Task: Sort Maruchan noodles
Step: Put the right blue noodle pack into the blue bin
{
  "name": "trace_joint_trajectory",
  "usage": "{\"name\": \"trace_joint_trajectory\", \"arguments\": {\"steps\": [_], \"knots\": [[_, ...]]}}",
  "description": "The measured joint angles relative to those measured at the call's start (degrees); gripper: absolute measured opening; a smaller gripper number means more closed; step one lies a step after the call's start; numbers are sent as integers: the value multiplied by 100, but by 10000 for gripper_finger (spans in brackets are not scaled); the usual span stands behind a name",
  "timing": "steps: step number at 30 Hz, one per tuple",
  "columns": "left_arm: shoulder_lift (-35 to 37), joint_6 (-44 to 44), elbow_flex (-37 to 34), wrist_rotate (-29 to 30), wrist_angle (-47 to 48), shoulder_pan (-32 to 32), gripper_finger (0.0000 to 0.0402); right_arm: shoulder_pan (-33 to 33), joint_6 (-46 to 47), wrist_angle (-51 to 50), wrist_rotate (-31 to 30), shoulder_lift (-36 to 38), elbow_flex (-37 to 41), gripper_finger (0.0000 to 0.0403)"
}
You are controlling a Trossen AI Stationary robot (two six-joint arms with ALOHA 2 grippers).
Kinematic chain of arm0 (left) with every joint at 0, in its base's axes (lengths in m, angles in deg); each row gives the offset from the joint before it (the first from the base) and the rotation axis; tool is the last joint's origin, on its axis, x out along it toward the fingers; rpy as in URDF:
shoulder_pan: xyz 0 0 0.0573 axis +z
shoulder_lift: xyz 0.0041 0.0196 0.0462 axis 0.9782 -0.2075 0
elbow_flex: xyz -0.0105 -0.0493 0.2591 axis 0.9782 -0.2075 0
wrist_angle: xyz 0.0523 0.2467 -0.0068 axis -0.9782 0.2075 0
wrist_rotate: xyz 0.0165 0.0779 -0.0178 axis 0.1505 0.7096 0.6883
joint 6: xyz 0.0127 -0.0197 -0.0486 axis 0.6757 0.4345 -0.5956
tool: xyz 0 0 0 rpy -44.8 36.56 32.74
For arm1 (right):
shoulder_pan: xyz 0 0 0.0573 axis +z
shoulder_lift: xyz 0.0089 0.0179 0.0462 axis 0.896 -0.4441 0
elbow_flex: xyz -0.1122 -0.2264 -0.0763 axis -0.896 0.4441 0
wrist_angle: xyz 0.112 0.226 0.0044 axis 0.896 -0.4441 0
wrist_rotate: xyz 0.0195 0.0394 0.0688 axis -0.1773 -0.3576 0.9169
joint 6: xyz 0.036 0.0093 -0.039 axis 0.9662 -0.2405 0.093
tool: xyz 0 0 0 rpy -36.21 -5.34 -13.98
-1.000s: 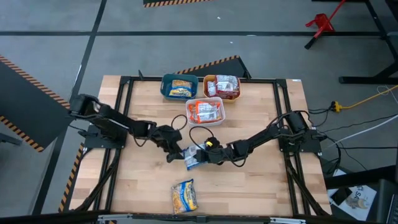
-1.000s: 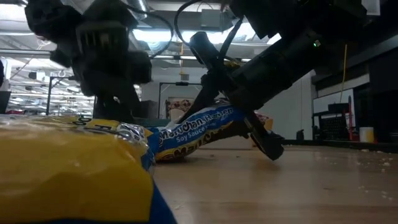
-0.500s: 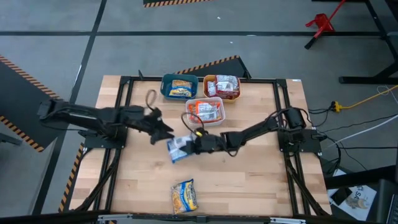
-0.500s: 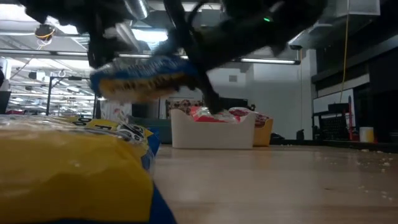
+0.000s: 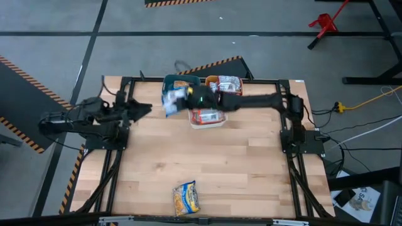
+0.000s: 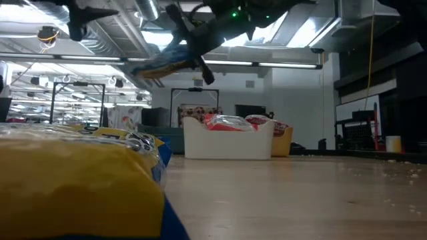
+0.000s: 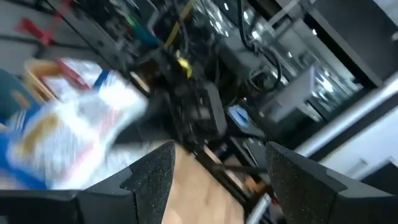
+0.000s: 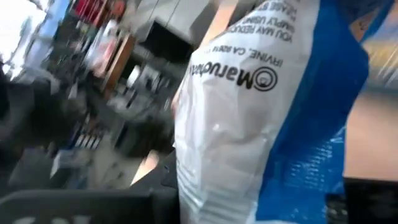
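High view: right gripper [image 5: 183,98] pinches a blue-white noodle packet [image 5: 171,102], long axis toward the teal bin [image 5: 171,85].

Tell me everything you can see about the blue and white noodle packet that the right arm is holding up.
The blue and white plastic noodle packet is a flat, crinkled, glossy pouch with "Maruchan" printed in black on its white side. The right gripper is shut on it, holding it in the air, tilted, near the teal bin at the far edge of the wooden table. Only the jaws touch it.
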Motion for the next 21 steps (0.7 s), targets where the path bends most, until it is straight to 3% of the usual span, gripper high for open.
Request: {"name": "trace_joint_trajectory", "arguments": {"steps": [9,21], "knots": [[508,56,0,796,613,-3,244,-1016,-501,-261,-647,-119,-452,109],[506,218,-2,1122,755,-2,244,-1330,-63,504,-649,-1153,-537,110]]}}
